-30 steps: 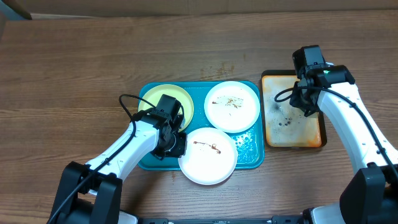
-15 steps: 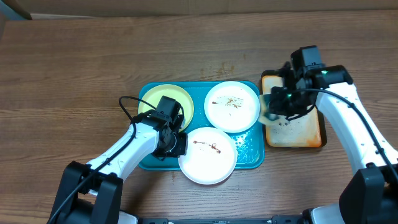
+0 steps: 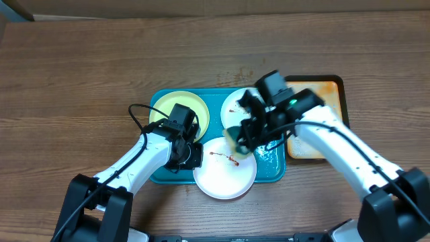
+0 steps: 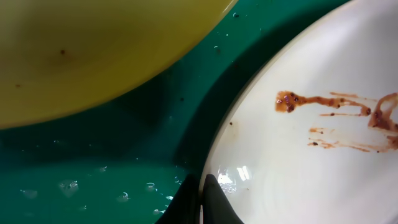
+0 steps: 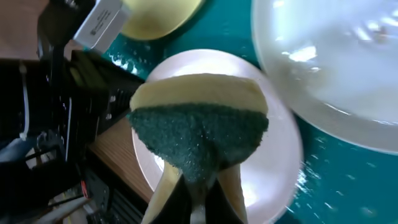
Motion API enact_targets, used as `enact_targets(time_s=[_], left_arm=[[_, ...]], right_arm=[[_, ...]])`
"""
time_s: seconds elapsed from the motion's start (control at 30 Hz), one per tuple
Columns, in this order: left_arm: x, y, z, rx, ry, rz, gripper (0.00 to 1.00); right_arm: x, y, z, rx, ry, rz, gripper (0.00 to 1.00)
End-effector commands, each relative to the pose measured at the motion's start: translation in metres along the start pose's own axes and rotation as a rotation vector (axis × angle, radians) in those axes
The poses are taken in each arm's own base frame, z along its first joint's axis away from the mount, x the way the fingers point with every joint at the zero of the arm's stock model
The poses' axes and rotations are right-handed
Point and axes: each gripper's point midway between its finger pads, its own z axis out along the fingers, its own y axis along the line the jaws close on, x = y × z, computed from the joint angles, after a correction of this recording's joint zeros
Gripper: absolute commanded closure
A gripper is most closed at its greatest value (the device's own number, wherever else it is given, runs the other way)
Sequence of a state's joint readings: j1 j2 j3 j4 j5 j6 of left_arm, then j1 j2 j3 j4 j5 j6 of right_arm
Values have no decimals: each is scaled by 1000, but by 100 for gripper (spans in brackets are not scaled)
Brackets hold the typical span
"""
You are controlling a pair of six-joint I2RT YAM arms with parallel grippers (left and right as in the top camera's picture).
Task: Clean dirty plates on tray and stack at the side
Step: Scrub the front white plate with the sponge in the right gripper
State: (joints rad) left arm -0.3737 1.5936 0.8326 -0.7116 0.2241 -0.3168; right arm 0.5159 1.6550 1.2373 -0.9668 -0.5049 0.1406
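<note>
- On the bench [image 3: 80,67], teal tray [image 3: 215,94] with yellow-green plate [image 3: 176,107] at left rear.
- Just beside, left fingers [image 4: 211,202] clamped on smeared near white plate [image 3: 225,176], at its rim.
- Further right, right fingers [image 5: 163,186] squeezing sponge [image 5: 199,124] above that plate; far white plate [image 3: 234,107] behind.

No readable text; white sticker [image 5: 102,14] print illegible.
</note>
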Motion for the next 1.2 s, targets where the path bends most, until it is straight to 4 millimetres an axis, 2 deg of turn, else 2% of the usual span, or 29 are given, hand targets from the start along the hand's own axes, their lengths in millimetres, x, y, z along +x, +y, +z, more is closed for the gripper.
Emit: enact_targets(time_s=[0.0,0.2,0.4,0.73,0.97,1.17], left_arm=[[5,1,5,-9,15,-25,96],[5,1,5,-9,15,-25,96],[5,2,5,-9,15,-25,95],[5,2,5,-10,15,-25,95],[5,2,5,-10,14,-25,95],[5,2,5,-10,15,-25,94]], right_arm=[[9,15,24,-29,37,-38,96],[5,31,59,-10,32,-85,96],[7,25,84,69,40,-15,96],[-2,28,88,57,6,31,96],[2,26,89,61,18,86,96],[10,17,100,57,19,110,96]])
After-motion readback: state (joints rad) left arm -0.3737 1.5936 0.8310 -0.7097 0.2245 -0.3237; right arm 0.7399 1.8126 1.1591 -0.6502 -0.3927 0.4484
